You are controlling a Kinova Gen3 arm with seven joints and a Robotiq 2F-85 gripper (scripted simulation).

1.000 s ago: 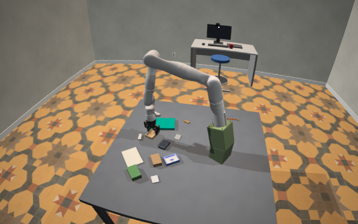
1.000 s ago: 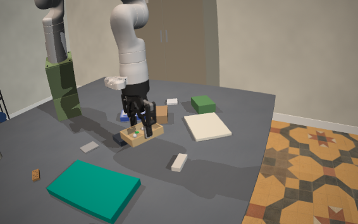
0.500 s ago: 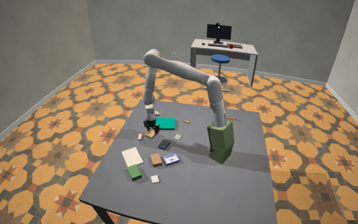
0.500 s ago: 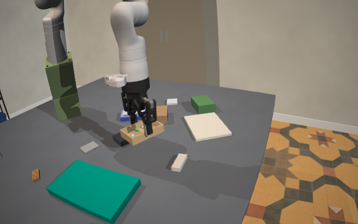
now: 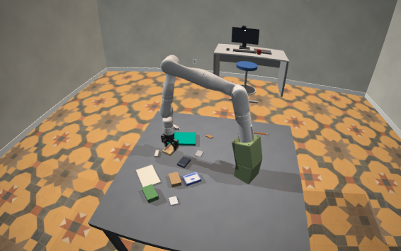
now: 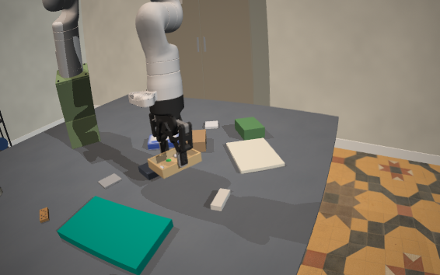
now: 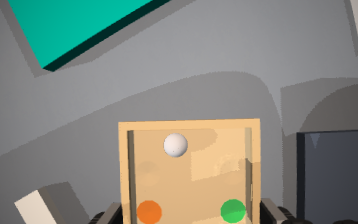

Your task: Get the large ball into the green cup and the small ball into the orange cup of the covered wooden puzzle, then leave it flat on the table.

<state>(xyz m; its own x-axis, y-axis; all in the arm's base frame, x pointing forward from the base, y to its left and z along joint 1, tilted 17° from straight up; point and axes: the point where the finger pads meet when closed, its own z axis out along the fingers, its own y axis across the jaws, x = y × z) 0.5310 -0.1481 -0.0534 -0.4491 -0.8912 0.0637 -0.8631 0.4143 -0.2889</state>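
My gripper [image 5: 169, 143] [image 6: 174, 149] [image 7: 190, 221] is shut on the covered wooden puzzle [image 5: 169, 150] [image 6: 162, 168] [image 7: 207, 175] and holds it by its two sides a little above the grey table [image 5: 226, 213], slightly tilted. In the wrist view a white ball [image 7: 175, 145] lies near the puzzle's far wall, left of centre. The orange cup [image 7: 149, 211] and the green cup [image 7: 233, 210] sit at the near end by my fingers, and both look empty. I see only one ball; a second one does not show.
A teal slab [image 5: 185, 138] [image 6: 116, 231] [image 7: 80, 25] lies beyond the puzzle. A dark blue block [image 5: 183, 162] [image 7: 337, 175], a small white block [image 6: 220, 199] [image 7: 37, 207], a brown block [image 5: 174, 179], a cream slab [image 6: 254, 154] and a green block [image 6: 249, 127] lie around.
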